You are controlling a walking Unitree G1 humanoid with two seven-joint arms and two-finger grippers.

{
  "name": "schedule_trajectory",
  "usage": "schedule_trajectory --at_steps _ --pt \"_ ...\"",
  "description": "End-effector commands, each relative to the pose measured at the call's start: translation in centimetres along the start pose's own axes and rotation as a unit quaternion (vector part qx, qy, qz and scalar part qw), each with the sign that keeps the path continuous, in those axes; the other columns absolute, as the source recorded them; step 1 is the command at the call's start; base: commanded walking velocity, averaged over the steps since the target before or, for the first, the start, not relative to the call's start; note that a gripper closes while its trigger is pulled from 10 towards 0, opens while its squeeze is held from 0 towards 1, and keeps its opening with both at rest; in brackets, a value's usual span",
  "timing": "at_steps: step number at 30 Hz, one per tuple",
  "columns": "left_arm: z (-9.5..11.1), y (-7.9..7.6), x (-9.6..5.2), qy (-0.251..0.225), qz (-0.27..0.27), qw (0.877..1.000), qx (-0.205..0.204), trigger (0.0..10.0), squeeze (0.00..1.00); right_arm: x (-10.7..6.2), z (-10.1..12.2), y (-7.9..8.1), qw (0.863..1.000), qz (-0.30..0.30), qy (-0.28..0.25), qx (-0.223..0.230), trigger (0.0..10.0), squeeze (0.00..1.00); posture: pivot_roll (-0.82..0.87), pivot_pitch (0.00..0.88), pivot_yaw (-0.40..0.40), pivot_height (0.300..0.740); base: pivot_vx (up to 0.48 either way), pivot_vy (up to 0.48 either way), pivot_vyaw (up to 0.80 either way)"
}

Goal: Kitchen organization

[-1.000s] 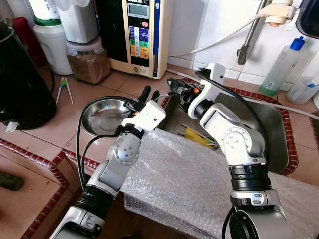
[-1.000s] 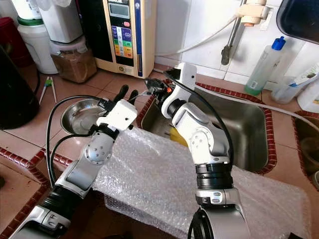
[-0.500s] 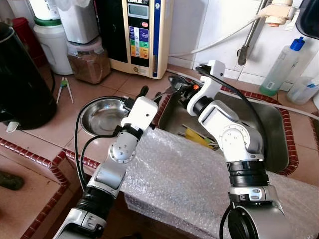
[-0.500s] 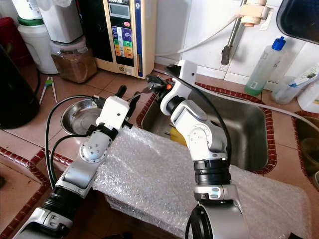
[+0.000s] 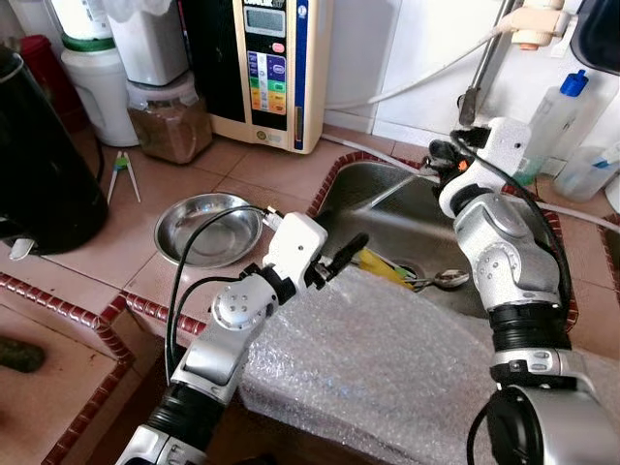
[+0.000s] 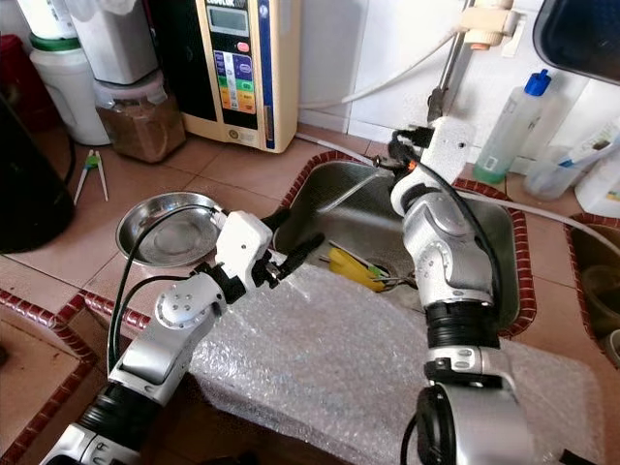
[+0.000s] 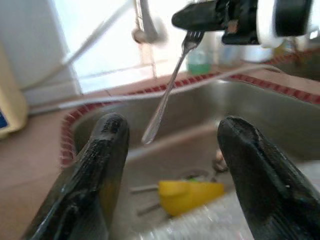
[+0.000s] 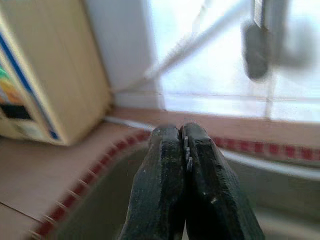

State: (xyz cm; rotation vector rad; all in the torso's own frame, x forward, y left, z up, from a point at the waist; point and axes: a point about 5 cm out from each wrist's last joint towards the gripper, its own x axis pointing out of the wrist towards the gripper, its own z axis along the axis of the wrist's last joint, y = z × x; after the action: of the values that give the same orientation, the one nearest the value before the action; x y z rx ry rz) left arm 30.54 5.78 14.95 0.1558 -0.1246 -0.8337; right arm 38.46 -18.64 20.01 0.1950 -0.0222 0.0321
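The right gripper is pinching the head of a fork between closed fingers, dangling it above the sink near its back rim. The left gripper, fingers spread and empty, is waiting at the front left corner. That thin pinch is risking a swing or slip, dropping the fork among the spoon and yellow utensil below.

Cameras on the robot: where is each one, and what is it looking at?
Left and right eye views: on the head, looking down at the sink; both silver arms show.
Left wrist view: on the left arm, looking between the open left gripper into the sink.
Right wrist view: on the right arm, along the shut right gripper.
Shared: the fork held by the right gripper shows in the left wrist and eye views.
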Motion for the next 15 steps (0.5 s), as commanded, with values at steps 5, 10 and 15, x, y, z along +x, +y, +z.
schedule_trajectory --at_steps 5,10,15 --pt "-0.2 -0.7 -0.4 0.03 -0.055 0.998 0.005 10.0 1.0 -0.3 -1.8 -2.3 0.998 -0.027 0.028 -0.048 0.0 0.0 -0.03 0.036 -0.027 0.74 0.0 0.0 0.0" --pt "-0.2 -0.5 -0.7 0.047 -0.063 0.997 0.012 10.0 1.0 -0.5 -3.2 -4.0 0.994 -0.043 0.059 -0.078 4.0 0.0 -0.02 0.037 -0.027 0.74 0.0 0.0 0.0" --pt "-0.3 -0.6 -0.8 0.057 -0.066 0.996 0.017 10.0 1.0 -0.9 -4.3 -5.0 0.991 -0.053 0.075 -0.099 10.0 1.0 -0.03 0.037 -0.024 0.74 0.0 0.0 0.0"
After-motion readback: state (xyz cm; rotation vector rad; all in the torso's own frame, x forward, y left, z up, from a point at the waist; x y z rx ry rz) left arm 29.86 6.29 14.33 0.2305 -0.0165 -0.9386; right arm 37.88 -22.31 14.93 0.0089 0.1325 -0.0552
